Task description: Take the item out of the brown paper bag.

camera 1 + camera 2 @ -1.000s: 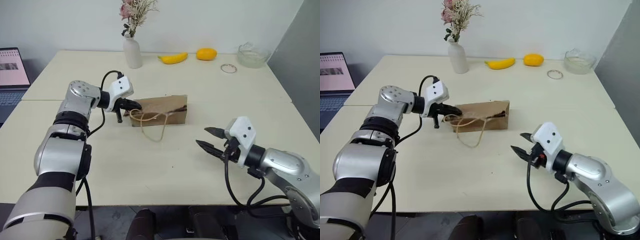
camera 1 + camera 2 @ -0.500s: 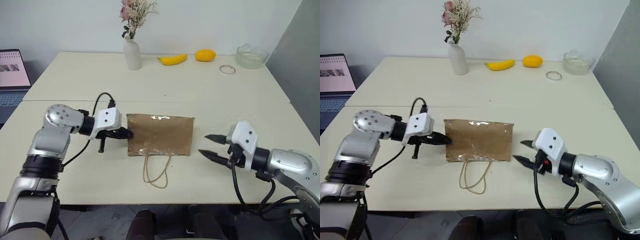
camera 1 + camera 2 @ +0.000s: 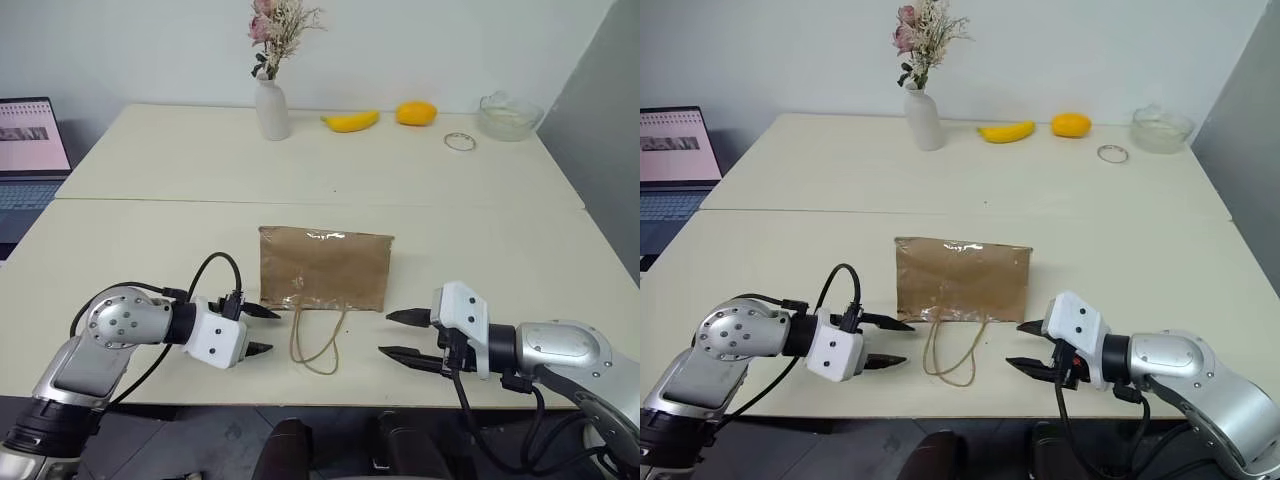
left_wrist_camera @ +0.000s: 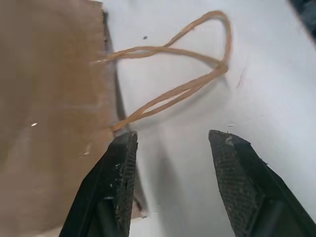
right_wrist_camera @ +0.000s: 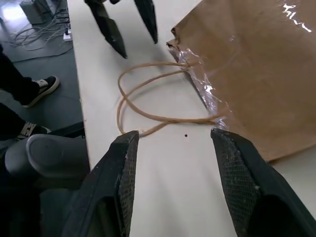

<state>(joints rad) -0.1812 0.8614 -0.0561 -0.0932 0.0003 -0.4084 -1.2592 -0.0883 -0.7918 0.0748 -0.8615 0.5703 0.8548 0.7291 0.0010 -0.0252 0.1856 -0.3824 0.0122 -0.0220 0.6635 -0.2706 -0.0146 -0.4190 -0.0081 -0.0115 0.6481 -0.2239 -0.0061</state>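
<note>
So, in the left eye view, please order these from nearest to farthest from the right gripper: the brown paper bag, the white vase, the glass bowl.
From the right gripper:
1. Brown paper bag, lying flat at the table's middle, to the gripper's left.
2. Glass bowl, far right corner.
3. White vase, far edge, left of centre.

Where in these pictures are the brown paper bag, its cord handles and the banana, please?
brown paper bag (image 3: 325,268), left eye view, middle of its flat upper face.
cord handles (image 3: 318,350), left eye view, on the loop lying near the table's front edge.
banana (image 3: 351,121), left eye view, middle of the yellow fruit.
</note>
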